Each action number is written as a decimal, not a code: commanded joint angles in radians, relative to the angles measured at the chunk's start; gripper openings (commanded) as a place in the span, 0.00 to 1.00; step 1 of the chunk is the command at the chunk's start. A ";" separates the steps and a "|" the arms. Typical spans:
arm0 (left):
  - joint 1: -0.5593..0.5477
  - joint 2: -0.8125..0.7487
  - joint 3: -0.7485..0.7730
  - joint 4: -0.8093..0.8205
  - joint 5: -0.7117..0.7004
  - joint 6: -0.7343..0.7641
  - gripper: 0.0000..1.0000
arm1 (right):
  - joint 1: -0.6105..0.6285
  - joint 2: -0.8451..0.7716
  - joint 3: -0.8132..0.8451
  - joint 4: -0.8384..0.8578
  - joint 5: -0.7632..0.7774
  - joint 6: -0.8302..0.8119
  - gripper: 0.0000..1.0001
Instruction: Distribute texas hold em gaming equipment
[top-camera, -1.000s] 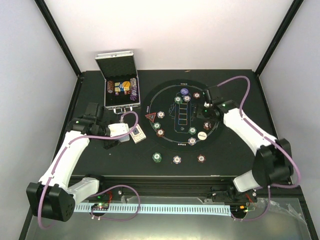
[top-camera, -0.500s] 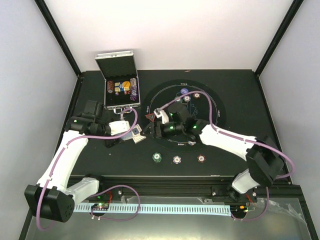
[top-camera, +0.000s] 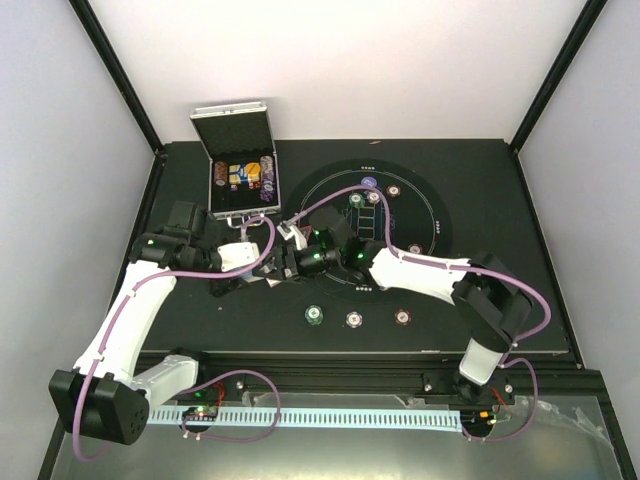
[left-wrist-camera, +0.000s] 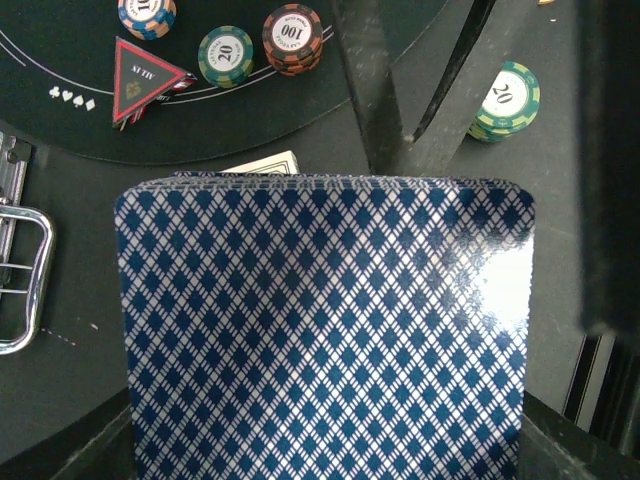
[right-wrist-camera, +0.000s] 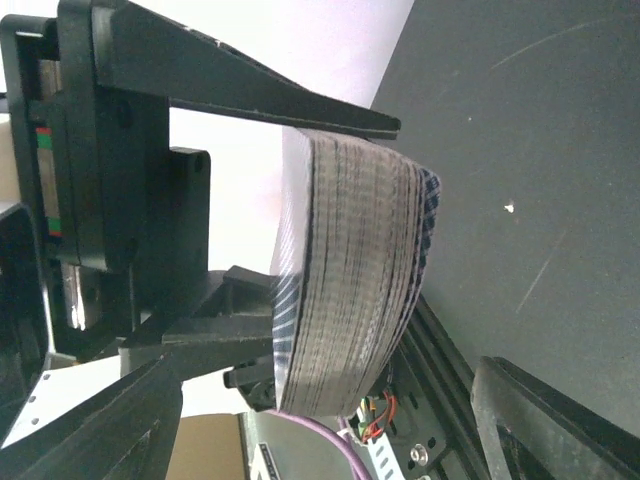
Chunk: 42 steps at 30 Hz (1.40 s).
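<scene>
Deck, right wrist view: seen edge-on, clamped across its side edges between the black fingers of the left gripper. Right gripper spread wide, one finger low at each side, holding nothing. Cards just ahead of the gap, no contact apparent.

Left wrist view: blue-diamond card back fills most of the frame. Just beyond its far edge stand two dark fingers, set apart, likely the right arm's. Farther off, on the mat, a red triangle, a green chip and a brown-red stack. Another green chip to the right on the table.

Top view: both grippers meet left of the mat, near of the open case. Row of chips near of the mat.

Judged a dealing step, with the right arm at the deck to draw a card. Next calls for pinching only the top card at its free edge, sliding it clear while the left grip holds, then carrying it to a place on the mat.
</scene>
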<state>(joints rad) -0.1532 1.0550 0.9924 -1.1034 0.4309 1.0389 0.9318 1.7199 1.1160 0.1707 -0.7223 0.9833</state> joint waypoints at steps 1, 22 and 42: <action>-0.008 -0.016 0.031 -0.022 0.037 0.004 0.02 | 0.008 0.047 0.029 0.099 -0.041 0.054 0.81; -0.009 -0.015 0.025 -0.023 0.024 0.009 0.02 | 0.011 0.244 0.089 0.302 -0.124 0.219 0.76; -0.009 -0.008 0.029 -0.023 -0.010 0.003 0.01 | -0.080 0.171 0.008 0.094 -0.078 0.072 0.62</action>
<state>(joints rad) -0.1612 1.0557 0.9924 -1.1080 0.4114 1.0389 0.8825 1.9141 1.1652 0.3862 -0.8444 1.1133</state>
